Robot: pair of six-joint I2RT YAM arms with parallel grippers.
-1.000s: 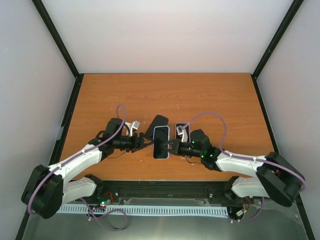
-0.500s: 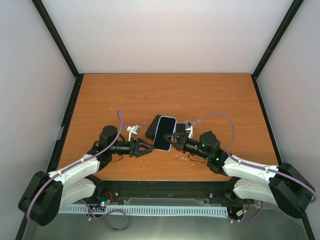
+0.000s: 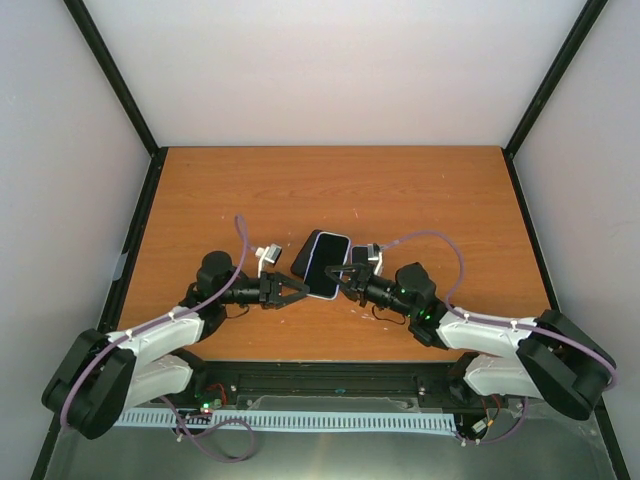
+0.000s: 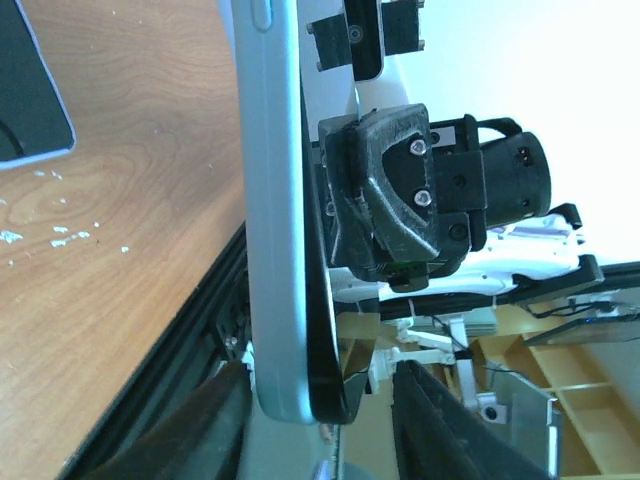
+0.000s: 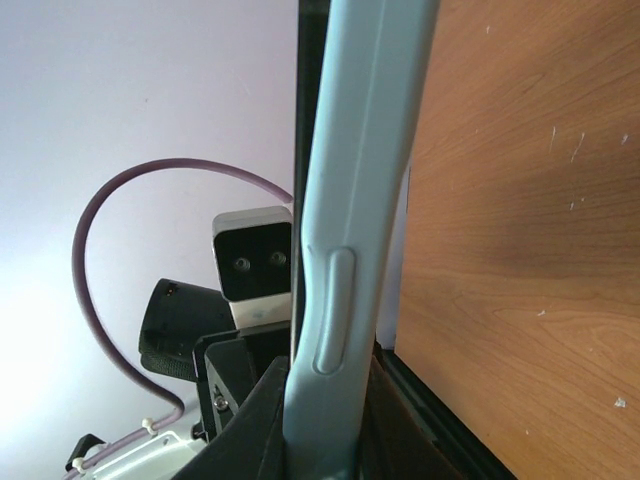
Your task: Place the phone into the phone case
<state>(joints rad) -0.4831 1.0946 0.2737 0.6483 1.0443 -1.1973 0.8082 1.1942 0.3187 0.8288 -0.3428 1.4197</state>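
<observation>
The light blue phone case (image 3: pixel 342 262) is held face up above the table, tilted, with the black-faced phone (image 3: pixel 326 263) lying in it. My right gripper (image 3: pixel 347 279) is shut on the case's near end; the right wrist view shows the case's side (image 5: pixel 360 150) with its button running up from between the fingers (image 5: pixel 250 430). The left wrist view shows the case (image 4: pixel 270 200) edge-on, with the phone's black rim (image 4: pixel 318 330) on its right. My left gripper (image 3: pixel 292 291) is open and straddles the case's lower corner; a gap shows beside its right finger (image 4: pixel 440 420).
A dark flat slab (image 3: pixel 304 252) lies on the wooden table (image 3: pixel 200 200) just behind the held case; the slab (image 4: pixel 25 90) in the left wrist view is another, light-rimmed phone. A black rail (image 3: pixel 330 375) runs along the table's near edge, and grey walls close in the other sides.
My left gripper rose beside the phone, and its jaws have narrowed. The right gripper carried the case and phone away from the near edge and tilted them.
</observation>
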